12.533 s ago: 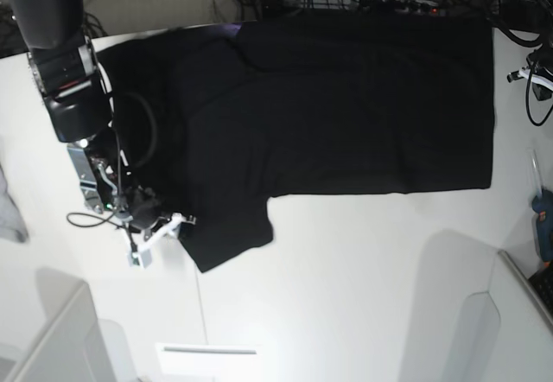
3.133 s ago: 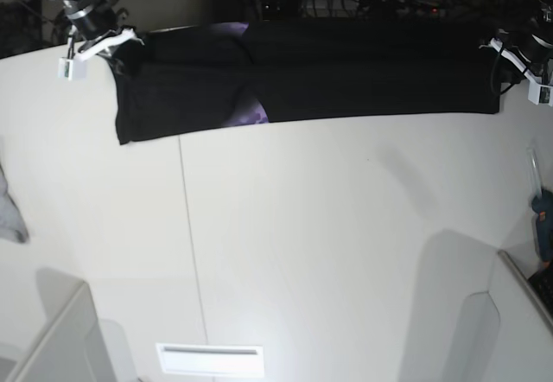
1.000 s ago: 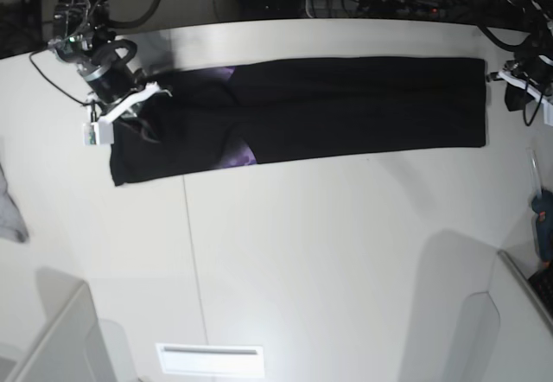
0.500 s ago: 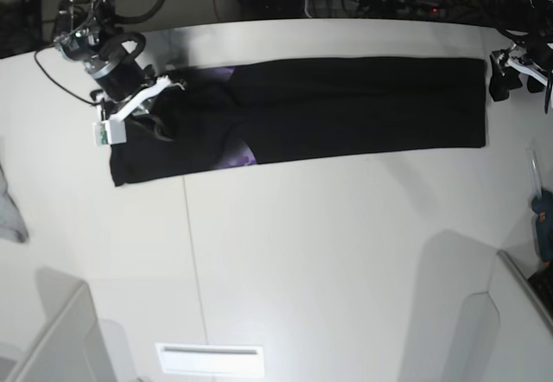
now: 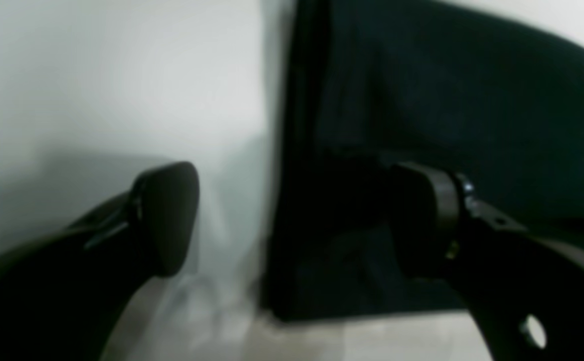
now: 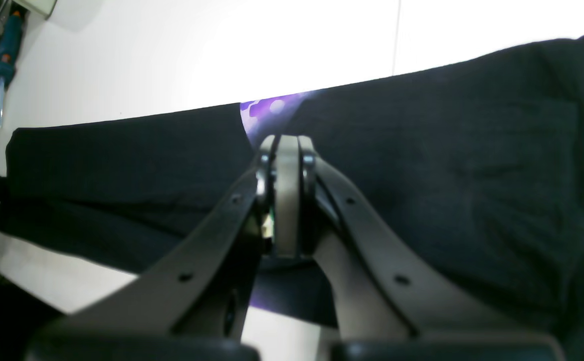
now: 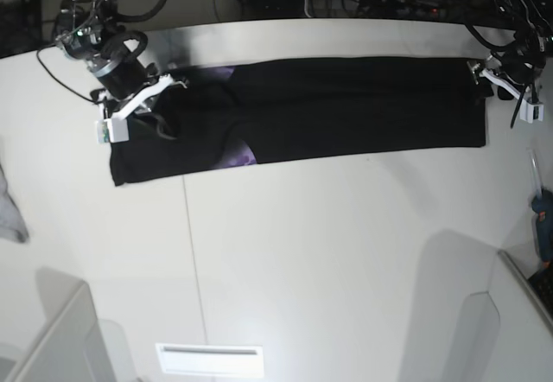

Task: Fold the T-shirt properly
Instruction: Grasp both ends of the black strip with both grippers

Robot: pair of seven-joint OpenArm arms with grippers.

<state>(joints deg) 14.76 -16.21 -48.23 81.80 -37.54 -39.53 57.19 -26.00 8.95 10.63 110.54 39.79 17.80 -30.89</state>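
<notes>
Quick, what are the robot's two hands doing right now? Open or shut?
Left hand: open, holding nothing, at the end of the shirt.
Right hand: shut above the shirt; it pinches no cloth.

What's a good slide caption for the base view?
T-shirt folded into a long band on the table, one gripper at each end.

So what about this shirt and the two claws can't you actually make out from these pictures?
- Print on the T-shirt: only purple slivers show in the base and right wrist views; the folded black cloth covers the rest.
- Left gripper: open, but its wrist view is blurred, so the shirt's edge detail is lost.
- Blue tool: cut off by the base view's edge.
</notes>
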